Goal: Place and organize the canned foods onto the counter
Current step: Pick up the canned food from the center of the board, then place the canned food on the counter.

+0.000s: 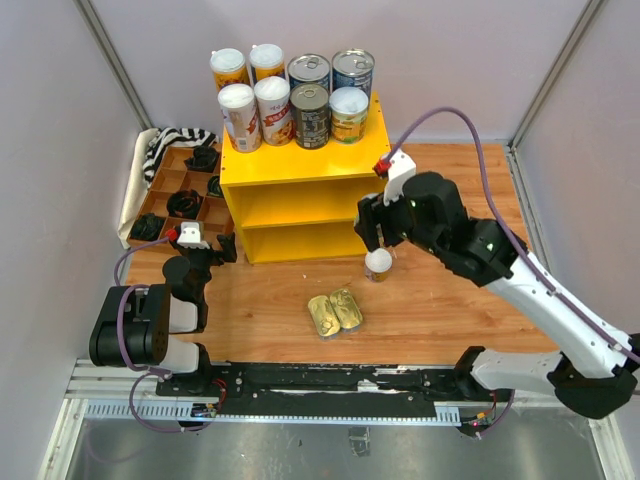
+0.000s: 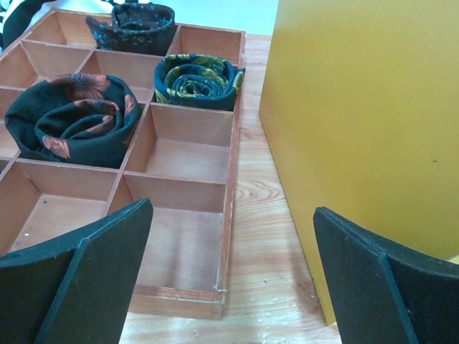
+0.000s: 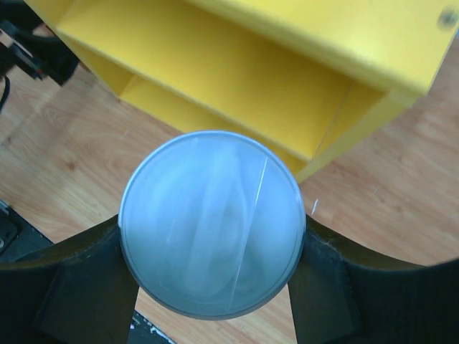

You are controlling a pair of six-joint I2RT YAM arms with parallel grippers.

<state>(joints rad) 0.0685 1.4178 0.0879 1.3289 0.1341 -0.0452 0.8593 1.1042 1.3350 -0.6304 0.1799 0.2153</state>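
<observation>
Canned foods [image 1: 290, 95]: eight stand atop your bright yellow wooden counter [image 1: 300, 165]. Your right gripper [image 1: 379, 250] clasps a short white-lidded can [image 3: 211, 222] beside it. Two flat gold-topped tins [image 1: 335, 312] lie unplaced on the wooden table [image 1: 270, 300]. Your left gripper [image 2: 229, 279] gapes empty.

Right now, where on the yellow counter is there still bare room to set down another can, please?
The counter's top is bare along its front strip, ahead of the eight cans crowding the back. Both open shelves below look empty. The right hand grips a white-lidded can just in front.
</observation>
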